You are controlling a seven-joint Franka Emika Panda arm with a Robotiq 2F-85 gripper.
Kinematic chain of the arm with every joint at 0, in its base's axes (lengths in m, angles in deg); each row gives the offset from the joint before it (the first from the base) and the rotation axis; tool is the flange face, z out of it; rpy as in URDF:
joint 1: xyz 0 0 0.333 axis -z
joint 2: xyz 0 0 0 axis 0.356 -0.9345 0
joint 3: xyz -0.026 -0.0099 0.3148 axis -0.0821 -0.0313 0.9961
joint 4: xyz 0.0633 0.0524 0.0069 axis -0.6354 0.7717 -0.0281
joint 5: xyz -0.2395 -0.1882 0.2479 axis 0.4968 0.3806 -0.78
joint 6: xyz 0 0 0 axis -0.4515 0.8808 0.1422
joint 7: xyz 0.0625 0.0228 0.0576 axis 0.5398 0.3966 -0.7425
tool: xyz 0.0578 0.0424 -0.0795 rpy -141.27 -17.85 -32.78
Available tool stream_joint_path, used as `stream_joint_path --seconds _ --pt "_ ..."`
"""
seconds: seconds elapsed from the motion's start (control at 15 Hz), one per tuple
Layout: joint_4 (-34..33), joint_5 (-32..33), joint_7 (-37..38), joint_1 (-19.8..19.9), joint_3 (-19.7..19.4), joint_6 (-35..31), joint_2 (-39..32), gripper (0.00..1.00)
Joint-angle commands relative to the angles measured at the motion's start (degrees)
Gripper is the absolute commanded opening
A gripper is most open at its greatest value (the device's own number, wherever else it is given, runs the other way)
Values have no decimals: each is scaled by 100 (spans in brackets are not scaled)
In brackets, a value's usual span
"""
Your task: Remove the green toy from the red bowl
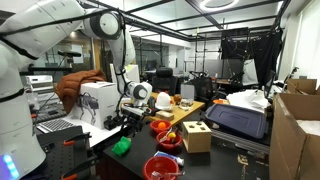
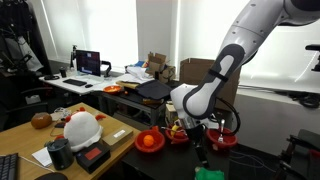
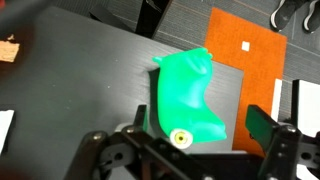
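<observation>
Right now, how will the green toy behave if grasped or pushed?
Likely light, stiff plastic: the green toy looks smooth and moulded, so maybe slippery. Its lumpy, uneven shape should make it pivot or wobble rather than roll when pushed.

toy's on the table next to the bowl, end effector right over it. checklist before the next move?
1. green toy out of the red bowl: ok, it lies on the black table.
2. end effector open: ok, fingers spread wide in the wrist view.
3. Both fingers clear of the toy: ok, a gap shows on each side.
4. Toy apart from the bowl: ok, table shows between them in an exterior view.
5. Toy settled and stable: cannot tell.
</observation>
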Motion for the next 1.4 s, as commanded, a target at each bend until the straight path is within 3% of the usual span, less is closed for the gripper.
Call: stream_joint_path --seconds 0.0,0.33,0.87,1.27,1.33 --pt "140 -117 143 59 -97 -14 507 100" --pt "50 -156 427 162 -353 -116 1045 100" --pt "-399 112 1523 15 -1064 -624 1803 100" --pt "-851 583 2427 -152 -1509 -142 2079 100" --pt "-961 733 2562 -217 -1584 218 2107 100"
